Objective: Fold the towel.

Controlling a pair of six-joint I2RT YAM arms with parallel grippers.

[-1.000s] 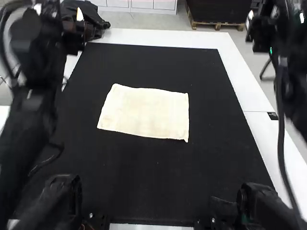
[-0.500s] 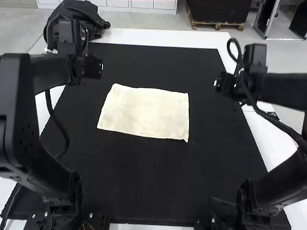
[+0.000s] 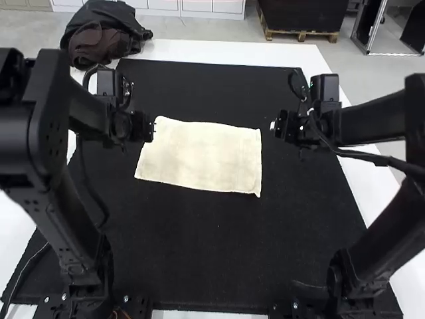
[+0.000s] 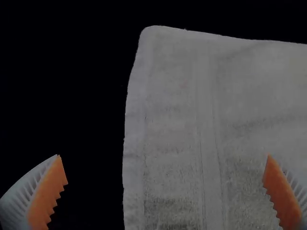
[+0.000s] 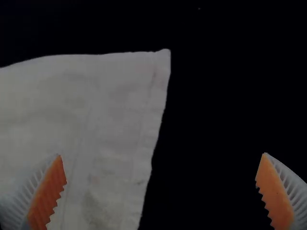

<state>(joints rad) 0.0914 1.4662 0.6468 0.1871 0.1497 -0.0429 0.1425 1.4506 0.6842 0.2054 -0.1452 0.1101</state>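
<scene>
Now your left gripper and right gripper have swung in nearer the spread towel; both gape, empty; you look ready to try its ends.

From where I'm standing I count two black jointed robot arms, the left arm at the frame's left and the right arm at its right. They carry two hands, left hand and right hand, with four white ribbed, orange-padded fingers, two apiece. There's one cream rectangular cloth towel mid-frame, one black rectangular mat, and one white worktop.
</scene>
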